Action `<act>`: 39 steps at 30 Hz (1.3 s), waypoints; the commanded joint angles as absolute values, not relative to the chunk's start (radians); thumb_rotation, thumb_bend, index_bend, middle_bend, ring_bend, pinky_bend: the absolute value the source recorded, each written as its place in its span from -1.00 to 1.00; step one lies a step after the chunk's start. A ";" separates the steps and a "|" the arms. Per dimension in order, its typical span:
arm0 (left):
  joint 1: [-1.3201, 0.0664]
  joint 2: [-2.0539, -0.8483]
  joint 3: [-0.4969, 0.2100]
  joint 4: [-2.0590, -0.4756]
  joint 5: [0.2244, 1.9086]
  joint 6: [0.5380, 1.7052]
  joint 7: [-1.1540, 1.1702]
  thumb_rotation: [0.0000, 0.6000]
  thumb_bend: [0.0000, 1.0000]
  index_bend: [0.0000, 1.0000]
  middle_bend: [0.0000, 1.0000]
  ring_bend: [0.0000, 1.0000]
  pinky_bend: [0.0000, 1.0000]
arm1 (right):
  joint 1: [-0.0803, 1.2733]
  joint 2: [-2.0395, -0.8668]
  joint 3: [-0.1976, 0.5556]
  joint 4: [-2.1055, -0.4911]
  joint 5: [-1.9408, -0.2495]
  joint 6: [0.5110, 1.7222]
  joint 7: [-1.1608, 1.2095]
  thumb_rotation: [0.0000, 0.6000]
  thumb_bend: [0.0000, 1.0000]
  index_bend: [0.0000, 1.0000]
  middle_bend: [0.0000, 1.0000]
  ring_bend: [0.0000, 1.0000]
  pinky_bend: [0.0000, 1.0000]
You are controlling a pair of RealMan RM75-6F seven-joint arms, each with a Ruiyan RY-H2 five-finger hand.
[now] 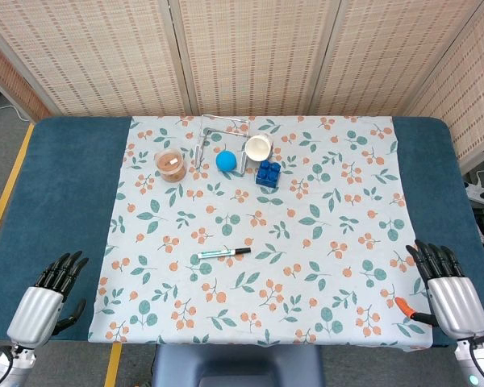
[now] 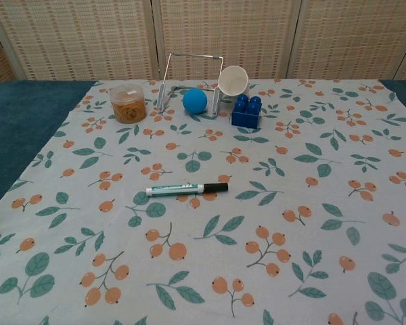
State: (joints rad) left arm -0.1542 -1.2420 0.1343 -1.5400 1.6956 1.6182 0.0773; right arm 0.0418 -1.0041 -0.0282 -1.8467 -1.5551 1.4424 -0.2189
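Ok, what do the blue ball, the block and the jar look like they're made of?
Ball: matte and evenly blue, probably foam or rubber. Block: glossy hard plastic, with moulded studs on top. Jar: clear plastic, perhaps glass; tan contents show through its wall.

Head view looks steeply down from above; chest view sits low and nearer, facing 12 o'clock – both share the patterned cloth (image 1: 323, 234) and marker (image 2: 187, 189)
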 commanded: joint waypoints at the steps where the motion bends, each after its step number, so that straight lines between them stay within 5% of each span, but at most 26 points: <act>1: -0.155 -1.248 0.133 -1.546 1.715 1.607 0.079 1.00 -0.16 -1.00 -1.00 -1.00 -0.64 | 0.041 -1.006 -0.032 -1.851 -1.563 1.443 -0.220 0.44 -0.67 -1.00 -1.00 -1.00 -1.00; 3: -0.169 -1.268 0.131 -1.566 1.739 1.586 0.088 1.00 -0.16 -1.00 -0.99 -0.93 -0.50 | 0.040 -1.008 -0.033 -1.847 -1.568 1.443 -0.225 0.44 -0.67 -1.00 -1.00 -1.00 -1.00; 5: -0.199 -1.311 0.115 -1.586 1.788 1.562 0.144 1.00 -0.16 -0.99 -0.93 -0.59 -0.14 | 0.040 -1.011 -0.032 -1.846 -1.567 1.444 -0.226 0.44 -0.67 -1.00 -1.00 -1.00 -1.00; 7: -0.238 -1.378 0.100 -1.598 1.836 1.508 0.232 1.00 -0.16 -0.92 -0.78 -0.02 0.39 | 0.041 -1.015 -0.029 -1.843 -1.567 1.443 -0.228 0.44 -0.67 -1.00 -1.00 -1.00 -1.00; 10: -0.298 -1.481 0.087 -1.620 1.858 1.374 0.349 1.00 -0.16 -0.85 -0.67 0.32 0.68 | 0.046 -1.020 -0.029 -1.842 -1.566 1.434 -0.227 0.44 -0.67 -1.00 -1.00 -1.00 -1.00; 20: -0.428 -1.807 -0.078 -1.485 1.685 1.111 0.644 1.00 -0.16 -0.78 -0.52 0.65 0.94 | 0.059 -1.033 -0.033 -1.829 -1.549 1.394 -0.238 0.44 -0.67 -1.00 -1.00 -1.00 -1.00; 39: -0.579 -2.076 -0.201 -1.060 1.572 1.103 0.742 1.00 -0.24 -0.62 -0.43 0.78 1.00 | 0.076 -1.049 -0.019 -1.807 -1.503 1.363 -0.260 0.44 -0.65 -1.00 -1.00 -1.00 -1.00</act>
